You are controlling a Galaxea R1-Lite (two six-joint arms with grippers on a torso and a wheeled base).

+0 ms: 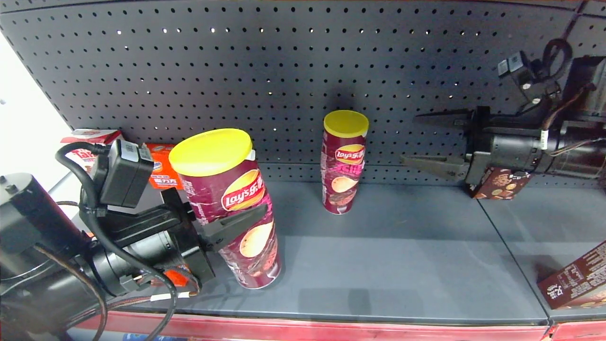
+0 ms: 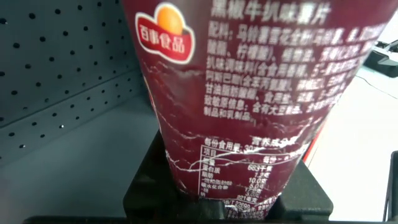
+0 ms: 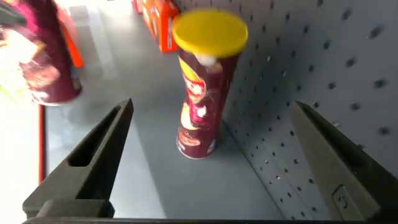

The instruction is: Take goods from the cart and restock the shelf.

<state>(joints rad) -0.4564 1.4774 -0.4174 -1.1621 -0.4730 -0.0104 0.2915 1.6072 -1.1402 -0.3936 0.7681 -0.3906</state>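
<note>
Grey shelf deck (image 1: pixel 402 265) backed by a dark pegboard panel (image 1: pixel 284 71), red strip along the front edge. Left gripper (image 1: pixel 239 226) clamped around the middle of a maroon chip can (image 1: pixel 227 189) with a yellow lid; the can is near the front edge at the left, its base at deck level, contact with the deck not determinable. A second chip can (image 1: pixel 344 161) stands upright near the pegboard at the centre, well apart from the first. Right gripper (image 1: pixel 411 139) is in the air to the right of the second can, jaws spread wide, nothing between them. Brown biscuit box (image 1: pixel 502 184) lies behind that gripper; another brown box (image 1: pixel 577 279) at the right front; orange box (image 1: pixel 163 166) and red-and-white box (image 1: pixel 87 142) at the back left.
</note>
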